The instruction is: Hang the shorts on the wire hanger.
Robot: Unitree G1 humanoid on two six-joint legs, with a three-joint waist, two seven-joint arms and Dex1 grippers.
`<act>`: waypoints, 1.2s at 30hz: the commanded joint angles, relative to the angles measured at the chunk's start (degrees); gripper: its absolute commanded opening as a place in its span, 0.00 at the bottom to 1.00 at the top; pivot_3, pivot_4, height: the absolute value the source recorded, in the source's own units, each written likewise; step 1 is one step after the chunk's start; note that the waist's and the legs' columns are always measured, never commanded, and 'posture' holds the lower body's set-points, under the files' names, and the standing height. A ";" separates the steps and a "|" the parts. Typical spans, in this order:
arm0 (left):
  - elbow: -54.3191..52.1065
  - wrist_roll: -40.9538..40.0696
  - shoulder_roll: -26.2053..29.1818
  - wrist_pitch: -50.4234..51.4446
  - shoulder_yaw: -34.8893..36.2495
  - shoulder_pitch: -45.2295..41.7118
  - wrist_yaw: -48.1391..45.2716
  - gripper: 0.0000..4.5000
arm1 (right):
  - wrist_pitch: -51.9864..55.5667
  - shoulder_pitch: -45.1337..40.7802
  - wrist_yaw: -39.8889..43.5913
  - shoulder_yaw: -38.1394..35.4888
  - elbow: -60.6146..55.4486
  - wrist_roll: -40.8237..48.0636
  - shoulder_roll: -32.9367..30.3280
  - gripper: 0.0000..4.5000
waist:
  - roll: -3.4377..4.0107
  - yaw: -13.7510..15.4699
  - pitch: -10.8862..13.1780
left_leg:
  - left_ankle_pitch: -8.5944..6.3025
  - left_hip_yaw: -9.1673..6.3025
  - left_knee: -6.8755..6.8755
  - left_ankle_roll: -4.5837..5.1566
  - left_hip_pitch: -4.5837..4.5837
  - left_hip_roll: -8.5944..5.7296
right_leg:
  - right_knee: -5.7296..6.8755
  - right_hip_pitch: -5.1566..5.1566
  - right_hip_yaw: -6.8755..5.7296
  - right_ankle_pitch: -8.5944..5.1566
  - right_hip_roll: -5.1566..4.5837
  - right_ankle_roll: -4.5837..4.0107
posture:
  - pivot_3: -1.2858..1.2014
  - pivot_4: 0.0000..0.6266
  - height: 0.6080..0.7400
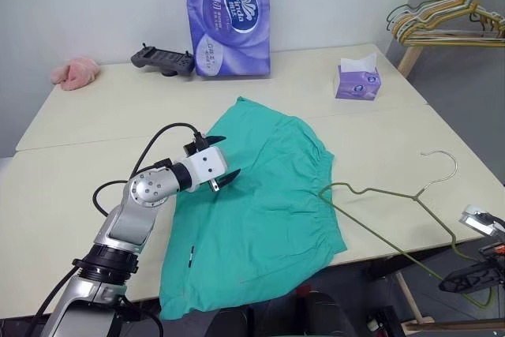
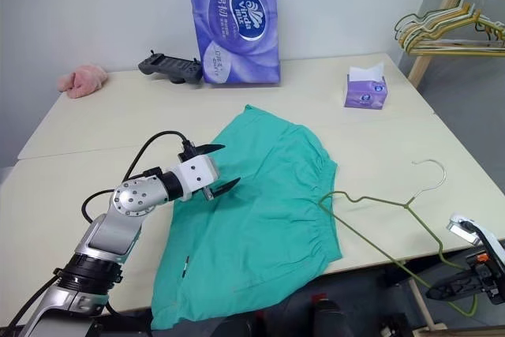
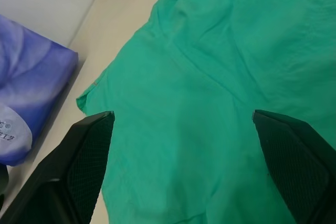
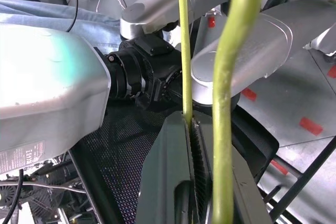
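- The teal-green cloth shorts (image 1: 260, 203) lie flat on the pale bench (image 1: 71, 187), directly under and ahead of the spread, empty left claw (image 1: 217, 162).
- The thin olive-grey wire hanger (image 1: 394, 219) is pinched at its lower corner by the right claw (image 1: 476, 278), its far tip touching the waistband.
- Step in hand: threading; next likely needs the left claw to lift the waistband.

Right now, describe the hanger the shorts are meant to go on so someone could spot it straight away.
Start at the big cream table and find the teal shorts spread on it. Beside their gathered waistband lies a bare wire hanger, its lower corner past the table's front edge, pinched in the right claw. It is single, thin and olive-grey, unlike the bunch of hangers on the wooden rack.
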 commanded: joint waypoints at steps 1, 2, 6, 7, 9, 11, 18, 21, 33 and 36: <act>-1.41 -0.59 0.56 -0.45 1.25 -0.69 0.10 0.99 | -0.73 0.23 5.27 -1.19 1.37 -0.02 -1.67 0.00 | 0.02 -0.02 0.15 | 0.00 0.01 0.00 0.00 0.02 0.00 | 0.00 0.02 0.00 0.00 0.00 0.00 | 0.49 0.27 1.00; -1.29 -0.58 0.52 -0.49 1.17 -0.83 0.08 0.99 | -0.80 0.14 5.27 -1.16 1.70 -0.06 -1.66 0.00 | 0.01 -0.02 0.20 | 0.00 0.01 0.00 0.00 0.03 0.00 | -0.01 0.04 0.01 0.00 0.00 0.00 | 0.49 0.27 1.00; -0.95 -0.47 0.38 -0.69 0.95 -1.20 0.07 0.99 | -2.01 0.22 5.27 -0.71 3.15 -0.91 -1.41 0.00 | 0.01 -0.03 0.31 | 0.00 -0.01 0.00 0.00 0.04 0.00 | -0.01 0.05 -0.01 0.00 0.00 0.00 | 0.49 0.27 1.00; -0.95 -0.47 0.37 -0.73 0.92 -1.26 0.03 0.99 | -2.36 0.37 5.26 -0.63 3.38 -1.17 -1.32 0.00 | 0.01 -0.03 0.33 | 0.00 0.00 0.00 0.00 0.04 0.00 | -0.01 0.05 0.00 0.00 0.00 0.00 | 0.49 0.27 1.00; -0.77 -0.49 0.42 -0.82 0.92 -1.40 -0.03 0.99 | -2.47 -0.15 5.19 -0.27 4.23 -1.72 -0.82 0.00 | 0.01 -0.04 0.37 | 0.00 -0.01 0.00 0.00 0.05 0.00 | -0.01 0.06 0.00 0.00 0.00 0.00 | 0.48 0.27 1.00; -0.73 -0.50 0.49 -0.85 0.94 -1.41 -0.11 0.99 | -3.38 -0.57 5.20 0.06 5.29 -2.57 -0.36 0.00 | 0.01 -0.04 0.41 | 0.00 -0.01 0.00 0.00 0.05 0.00 | -0.01 0.06 -0.01 0.00 0.00 0.00 | 0.48 0.27 1.00; -0.99 -0.57 0.57 -0.79 0.90 -1.14 -0.34 0.99 | -5.76 -1.12 5.27 1.65 8.94 -4.31 -0.17 0.00 | 0.00 -0.05 0.98 | 0.00 -0.03 0.00 0.00 0.07 0.01 | -0.02 0.09 -0.03 0.00 0.00 0.00 | 0.48 0.28 1.00; -0.47 -0.56 0.63 -0.90 0.90 -1.61 -0.48 0.99 | -5.10 -0.34 5.27 1.02 6.76 -3.13 -0.01 0.00 | 0.00 -0.07 1.11 | 0.00 -0.03 0.00 0.00 0.07 0.01 | -0.03 0.09 -0.02 0.00 0.00 0.00 | 0.48 0.28 1.00; 0.85 -0.63 1.24 -1.90 1.50 -2.90 -0.35 0.99 | 1.54 -5.34 3.87 1.71 0.25 -0.53 4.31 0.00 | -0.09 -0.12 1.31 | 0.00 -0.06 0.00 0.00 0.06 0.01 | -0.05 0.10 -0.05 0.00 0.00 0.01 | 0.49 0.28 1.00; 0.28 -0.59 1.51 -1.76 1.45 -2.26 -0.38 0.99 | 2.31 -6.48 4.28 2.00 0.59 -0.75 4.64 0.00 | -0.11 -0.04 1.33 | 0.00 -0.06 0.00 0.00 0.05 0.01 | -0.07 0.09 -0.05 0.00 -0.01 0.01 | 0.49 0.28 1.00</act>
